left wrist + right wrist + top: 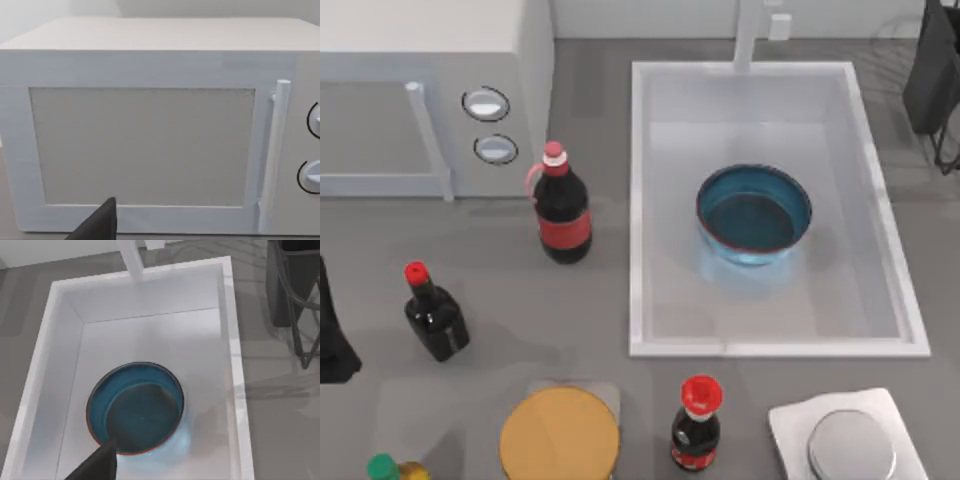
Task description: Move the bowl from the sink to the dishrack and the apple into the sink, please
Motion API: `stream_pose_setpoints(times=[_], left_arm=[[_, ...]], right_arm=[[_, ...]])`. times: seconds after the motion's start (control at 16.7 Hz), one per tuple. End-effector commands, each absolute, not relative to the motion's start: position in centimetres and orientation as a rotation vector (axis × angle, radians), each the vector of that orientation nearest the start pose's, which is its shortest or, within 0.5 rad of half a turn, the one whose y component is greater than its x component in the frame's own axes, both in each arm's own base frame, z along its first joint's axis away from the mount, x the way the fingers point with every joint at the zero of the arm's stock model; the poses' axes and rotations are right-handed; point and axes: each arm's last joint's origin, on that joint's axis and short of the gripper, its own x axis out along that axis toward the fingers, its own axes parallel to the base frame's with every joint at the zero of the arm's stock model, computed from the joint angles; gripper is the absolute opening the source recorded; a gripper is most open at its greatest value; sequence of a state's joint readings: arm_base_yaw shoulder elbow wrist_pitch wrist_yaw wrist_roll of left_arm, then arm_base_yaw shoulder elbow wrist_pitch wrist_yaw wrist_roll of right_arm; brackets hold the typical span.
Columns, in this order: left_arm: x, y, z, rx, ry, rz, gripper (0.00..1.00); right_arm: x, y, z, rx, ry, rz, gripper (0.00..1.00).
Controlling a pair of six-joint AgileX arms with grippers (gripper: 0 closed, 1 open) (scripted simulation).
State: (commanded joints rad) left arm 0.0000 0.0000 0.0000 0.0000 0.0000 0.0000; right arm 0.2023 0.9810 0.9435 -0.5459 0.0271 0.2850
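One sink (pixel 640 200) holding one bowl (pixel 754 213); one microwave (pixel 430 90) with two round knobs (pixel 486 103); three dark bottles with red caps: a large one (pixel 561 208) beside the microwave, a small one (pixel 435 315) at the left, another (pixel 697 428) at the front edge; one green-capped bottle (pixel 388 469); one orange-yellow disc (pixel 560 438); one white square plate (pixel 795 425) carrying one grey disc (pixel 852 447)

1. The grey table (pixel 590 300) carries a white microwave (pixel 430 90) at its back left corner.
2. The sink (pixel 640 200) sits right of centre.
3. Three dark red-capped bottles (pixel 561 208) stand left and front.
4. An orange-yellow disc (pixel 560 437) and a white square plate (pixel 800 425) lie along the front edge.
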Motion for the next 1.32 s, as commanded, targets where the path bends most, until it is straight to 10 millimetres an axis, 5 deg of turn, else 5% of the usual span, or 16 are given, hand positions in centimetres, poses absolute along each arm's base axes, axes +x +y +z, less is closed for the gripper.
stream_pose_setpoints(times=[0.3,0.66,1.02,1.32], left_arm=[[10.6,-0.1,16.0,0.000,0.000,0.000,1.00],[10.6,-0.1,16.0,0.000,0.000,0.000,1.00],[10.6,-0.1,16.0,0.000,0.000,0.000,1.00],[10.6,-0.1,16.0,0.000,0.000,0.000,1.00]], right_arm=[[31.6,10.4,32.6,0.203,0.917,0.069,1.00],[42.1,19.4,25.3,0.111,1.200,0.017,1.00],[45.5,25.5,16.5,0.025,1.346,-0.008,1.00],[45.7,26.8,14.5,0.007,1.371,-0.009,1.00]])
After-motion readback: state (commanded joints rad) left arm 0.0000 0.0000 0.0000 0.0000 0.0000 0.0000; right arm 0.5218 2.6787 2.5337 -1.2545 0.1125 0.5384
